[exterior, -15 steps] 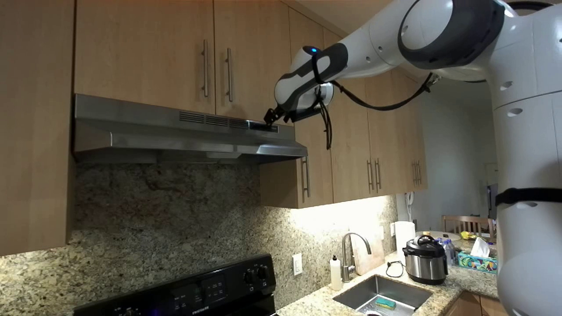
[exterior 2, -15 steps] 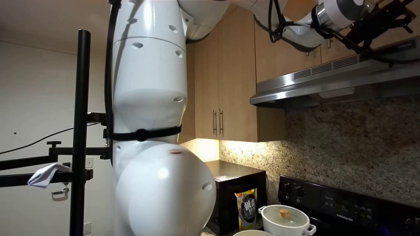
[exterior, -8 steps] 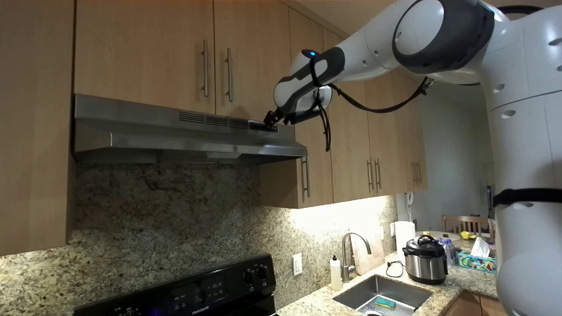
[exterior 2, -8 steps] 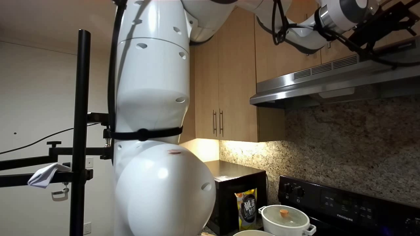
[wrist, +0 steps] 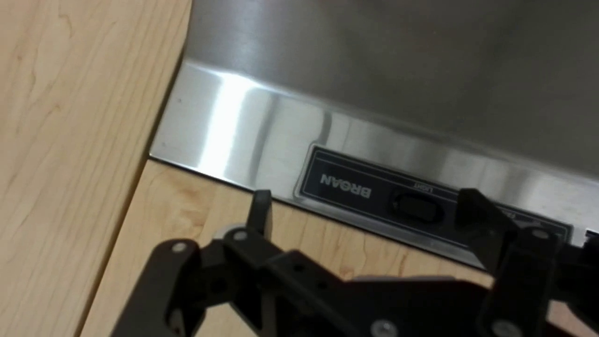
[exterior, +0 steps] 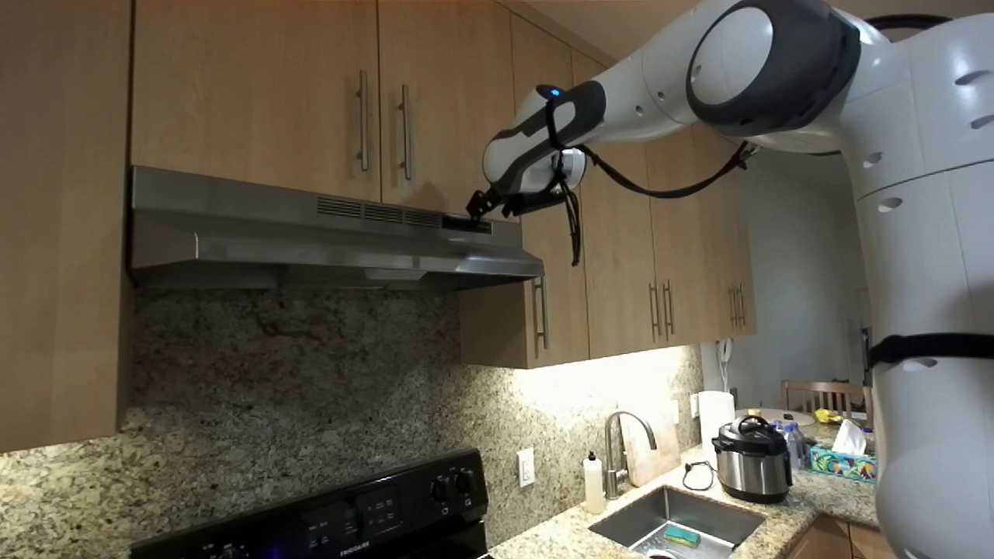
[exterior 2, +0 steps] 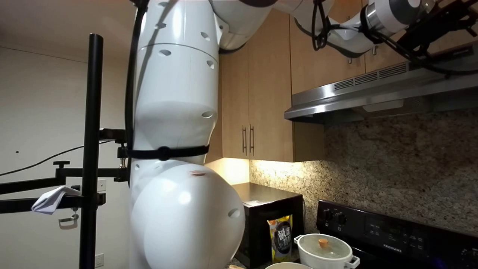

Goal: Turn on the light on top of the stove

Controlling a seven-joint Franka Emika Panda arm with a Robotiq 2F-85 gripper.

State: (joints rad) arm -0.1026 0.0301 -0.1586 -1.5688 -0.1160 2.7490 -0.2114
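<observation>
The steel range hood [exterior: 311,233] hangs above the stove and shows in both exterior views [exterior 2: 351,93]. Its black control panel [wrist: 344,185] reads BROAN, upside down in the wrist view. The oval light switch [wrist: 416,207] sits in it under the small LIGHT label. My gripper [wrist: 365,201] is open and empty, its fingers wide apart. The right finger [wrist: 475,210] overlaps the panel just right of the switch; I cannot tell whether it touches. The left finger [wrist: 259,213] is over the cabinet wood. In an exterior view the gripper [exterior: 480,206] is at the panel. The hood's lamp cover [exterior 2: 383,105] looks unlit.
Wooden cabinet doors [exterior: 443,101] rise directly above the hood, with bar handles [exterior: 405,132] left of the gripper. A side cabinet [wrist: 70,93] borders the hood's end. A black cable [exterior 2: 433,67] hangs from the wrist across the hood. The stove [exterior: 357,512] is below.
The elbow and upper links have swung left in one exterior view and right in another. The gripper has stayed near the panel, shifting only slightly. The hood lamp looks the same.
</observation>
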